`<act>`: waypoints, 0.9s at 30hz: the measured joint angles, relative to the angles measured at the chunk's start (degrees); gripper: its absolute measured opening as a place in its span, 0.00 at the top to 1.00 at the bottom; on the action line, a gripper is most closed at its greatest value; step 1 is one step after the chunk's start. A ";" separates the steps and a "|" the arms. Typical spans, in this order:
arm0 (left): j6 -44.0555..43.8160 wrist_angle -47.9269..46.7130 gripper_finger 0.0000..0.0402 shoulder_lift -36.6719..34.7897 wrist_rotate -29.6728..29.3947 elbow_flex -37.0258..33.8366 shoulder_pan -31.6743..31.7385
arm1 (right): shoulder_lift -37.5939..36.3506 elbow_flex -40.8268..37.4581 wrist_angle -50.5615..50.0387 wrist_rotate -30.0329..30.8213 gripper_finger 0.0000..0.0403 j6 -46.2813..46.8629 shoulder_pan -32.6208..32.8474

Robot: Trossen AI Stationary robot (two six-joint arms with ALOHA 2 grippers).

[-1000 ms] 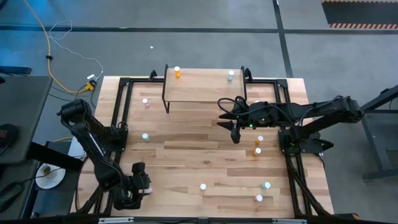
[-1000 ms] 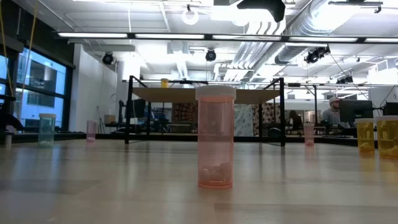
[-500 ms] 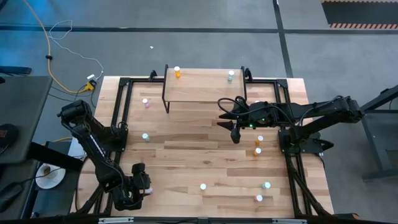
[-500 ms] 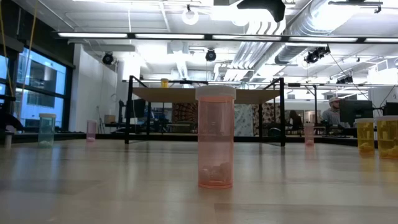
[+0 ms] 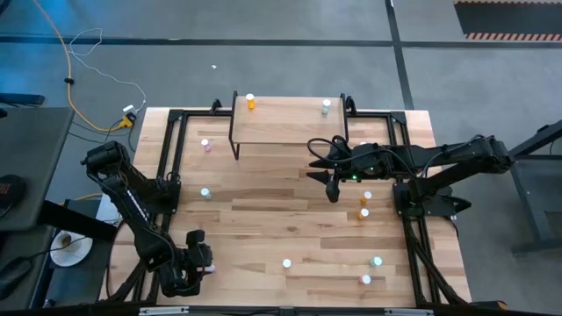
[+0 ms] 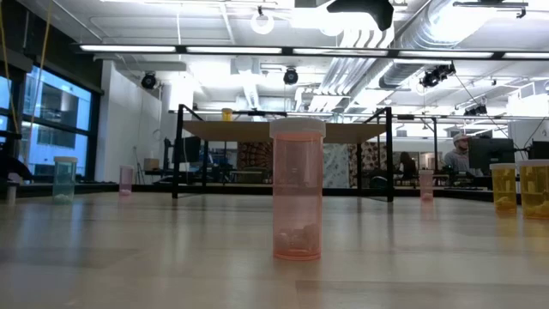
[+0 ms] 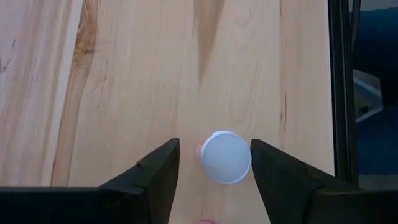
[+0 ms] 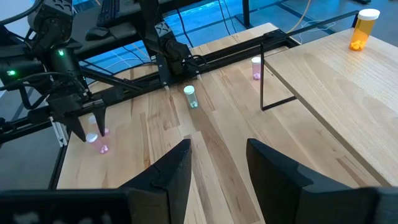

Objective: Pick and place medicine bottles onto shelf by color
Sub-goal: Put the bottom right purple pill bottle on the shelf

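Here the left tool (image 7: pixel 214 165) straddles a pink bottle (image 7: pixel 225 157) at the table's (image 5: pixel 290 202) 7 o'clock corner, fingers apart, not gripping; the right tool (image 8: pixel 217 165) hovers open, empty.

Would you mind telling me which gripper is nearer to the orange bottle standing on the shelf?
The right gripper. It hangs over the table just in front of the shelf, off toward the far end from the orange bottle. The left gripper is down at the table's near left corner.
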 joint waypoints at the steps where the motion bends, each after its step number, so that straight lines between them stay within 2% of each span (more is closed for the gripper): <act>1: 0.02 -0.04 0.55 0.00 0.00 0.00 0.00 | 0.00 0.00 0.00 -0.01 0.64 0.00 0.00; 20: 0.03 -0.06 0.69 -0.01 -0.30 0.00 -0.01 | 0.00 0.00 0.01 0.01 0.64 -0.01 0.01; 27: 0.04 -0.06 0.70 -0.02 -0.39 0.00 -0.02 | 0.00 0.00 0.01 0.01 0.64 -0.02 0.02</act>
